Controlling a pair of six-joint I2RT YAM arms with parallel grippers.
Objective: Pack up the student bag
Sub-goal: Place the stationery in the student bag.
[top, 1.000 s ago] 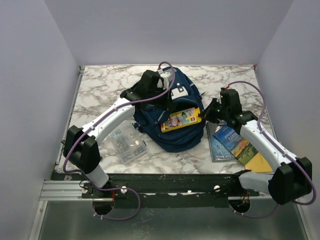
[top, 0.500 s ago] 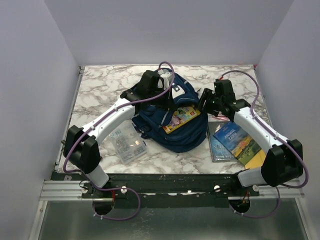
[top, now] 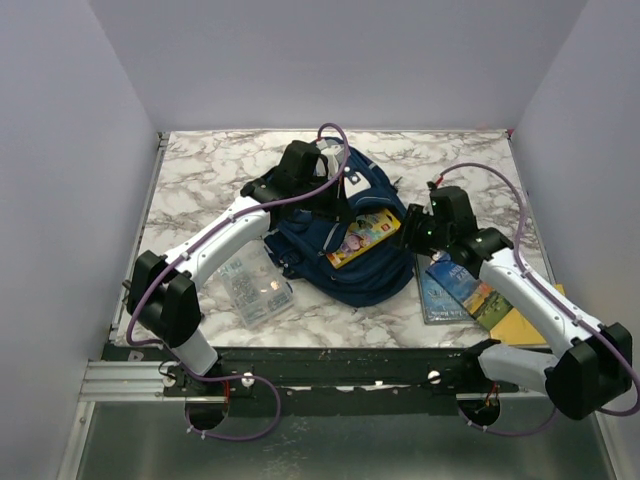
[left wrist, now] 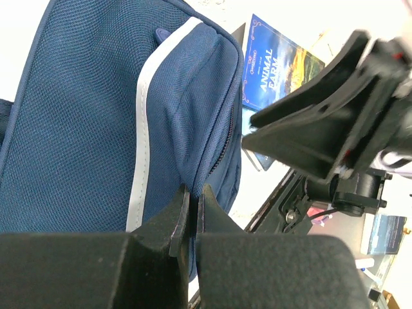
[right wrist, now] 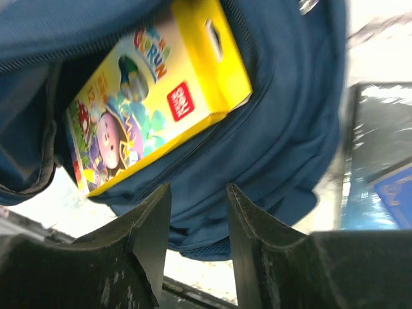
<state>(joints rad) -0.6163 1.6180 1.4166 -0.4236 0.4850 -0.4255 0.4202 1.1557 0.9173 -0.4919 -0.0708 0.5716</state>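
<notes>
**packrat_77:** Since your right gripper (right wrist: 197, 190) sits with its fingers apart and nothing between them, the flat yellow cardboard game box (right wrist: 154, 103) just ahead of the fingertips is on its own. It's only partly tucked under the cloth of the navy blue fabric student bag (right wrist: 283, 129), which lies right in front of that hand, and most of the printed face is showing. My guess: clip the box while you reposition and it slides out onto the white marbled table (top: 200, 170).

**benchmonkey:** Agreed, and watch your other side too. Your left gripper (left wrist: 191, 193) has its fingers pressed together right against the bag's blue cloth, near the pale stripe. I can't tell whether any fabric is actually pinched. If that hand is what props the opening up, letting go early would probably let the flap sag onto the box and jam it crooked.

**packrat_77:** Also the two hands are close, the right one just across the bag from the left. Push too hard from the right and the soft bag may just bunch toward the left hand instead of swallowing the box.

**benchmonkey:** And the blue paperback book (top: 465, 285) lies behind the right hand, under its forearm. A low sweep back would likely shove it.
</notes>
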